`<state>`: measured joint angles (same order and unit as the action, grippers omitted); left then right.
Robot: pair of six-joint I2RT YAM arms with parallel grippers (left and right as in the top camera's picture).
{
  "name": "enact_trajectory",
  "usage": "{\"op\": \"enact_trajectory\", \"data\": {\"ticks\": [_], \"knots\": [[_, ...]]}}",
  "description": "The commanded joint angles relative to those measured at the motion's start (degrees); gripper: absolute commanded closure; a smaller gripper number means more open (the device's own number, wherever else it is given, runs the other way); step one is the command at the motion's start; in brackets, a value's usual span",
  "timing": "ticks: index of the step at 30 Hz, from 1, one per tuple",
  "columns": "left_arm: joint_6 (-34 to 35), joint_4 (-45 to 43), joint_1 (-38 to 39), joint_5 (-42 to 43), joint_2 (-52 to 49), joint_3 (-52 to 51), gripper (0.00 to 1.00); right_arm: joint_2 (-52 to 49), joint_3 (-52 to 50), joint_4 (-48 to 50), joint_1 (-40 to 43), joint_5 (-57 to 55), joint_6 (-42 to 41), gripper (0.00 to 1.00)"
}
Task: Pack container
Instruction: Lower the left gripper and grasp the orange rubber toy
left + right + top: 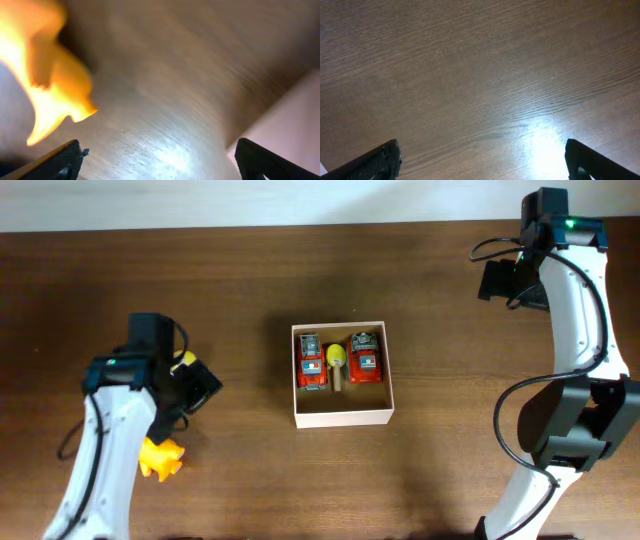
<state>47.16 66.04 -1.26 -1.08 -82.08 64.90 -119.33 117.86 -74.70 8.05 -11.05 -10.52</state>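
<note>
The container (343, 418) is a shallow square box with white walls and a tan inside, at the table's middle. In it lie two red toy cars (312, 362) (364, 356) and a small yellow toy (337, 358) between them. My left gripper (197, 385) is open and empty, left of the container and low over the table. A yellow toy (183, 360) lies beside it, and shows blurred at the upper left of the left wrist view (45, 75), away from the open fingers (160, 160). My right gripper (497, 280) is open and empty at the far right, over bare wood (482, 160).
Another yellow toy (160, 458) lies on the table by the left arm, near the front left. A pale surface (295, 115) fills the right edge of the left wrist view; I cannot tell what it is. The table is dark brown wood.
</note>
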Motion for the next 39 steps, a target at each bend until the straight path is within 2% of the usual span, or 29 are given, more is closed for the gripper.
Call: {"op": "enact_trajectory", "data": {"ticks": [1, 9, 15, 20, 24, 30, 31, 33, 34, 39], "knots": [[20.8, 0.2, 0.9, -7.7, -2.4, -2.0, 0.01, -0.2, -0.2, 0.2, -0.2, 0.1, -0.2, 0.01], [29.9, 5.1, 1.2, -15.2, -3.1, -3.4, 0.01, -0.2, -0.2, 0.2, -0.2, 0.1, -0.2, 0.01], [30.0, 13.1, 1.2, -15.5, -3.1, -3.4, 0.01, -0.2, -0.2, 0.2, -0.2, 0.1, -0.2, 0.01], [30.0, 15.7, 1.2, -21.0, -3.1, -3.4, 0.01, -0.2, -0.2, 0.2, -0.2, 0.1, -0.2, 0.01], [27.1, 12.1, 1.2, -27.0, -3.1, -3.7, 0.01, -0.2, -0.2, 0.2, -0.2, 0.1, -0.2, 0.01], [17.1, 0.2, 1.2, -27.9, -3.1, -8.2, 0.00, -0.2, -0.2, 0.2, -0.2, 0.1, -0.2, 0.01], [17.0, -1.0, 1.2, -27.9, -3.1, -9.3, 0.03, -0.2, -0.2, 0.2, -0.2, 0.1, -0.2, 0.01], [17.0, -3.2, 0.7, -27.8, -3.1, -11.4, 0.17, -0.2, -0.2, 0.2, -0.2, 0.1, -0.2, 0.01], [17.0, -4.0, 0.3, -27.7, -3.1, -12.3, 0.20, -0.2, -0.2, 0.2, -0.2, 0.1, -0.2, 0.01], [17.0, -5.6, -1.9, -27.7, -3.1, -15.5, 0.26, -0.2, -0.2, 0.2, -0.2, 0.1, -0.2, 0.01]]}}
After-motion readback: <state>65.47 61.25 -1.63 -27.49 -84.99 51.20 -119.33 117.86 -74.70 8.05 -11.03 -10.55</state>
